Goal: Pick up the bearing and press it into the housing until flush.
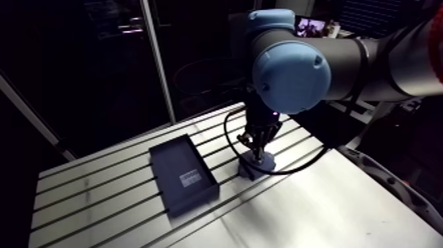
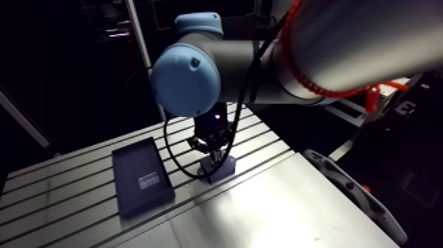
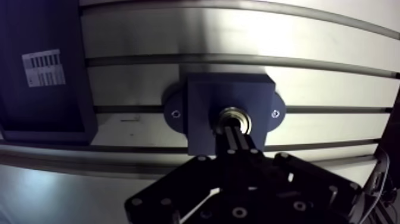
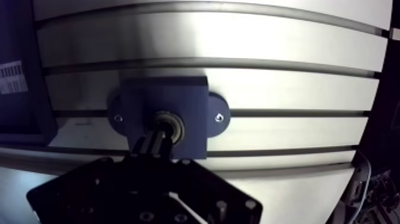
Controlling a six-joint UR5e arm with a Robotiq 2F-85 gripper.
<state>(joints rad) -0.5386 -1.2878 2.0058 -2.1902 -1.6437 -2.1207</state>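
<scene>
wrist view, with the arm view for context. i read the gripper (image 3: 233,130) as closed: its two fingers are drawn together with no gap that i can make out, and nothing is clamped between them. the tips stand on the middle of the bearing (image 3: 236,111). the bearing, a bright metal ring, sits in the round bore at the centre of the housing (image 3: 208,95), a dark blue block. i cannot tell whether the ring lies flush with the block's face, as the fingers cover part of it. the housing has a rounded ear on each side, each with a small screw hole (image 3: 175,114). it rests on the slotted table (image 3: 238,36), set across one slot. beside the housing, apart from it, lies a dark shallow box (image 3: 36,107) bearing a white label (image 3: 43,67). in the arm view the gripper stands upright over the housing, and the box lies near it on the same table.
</scene>
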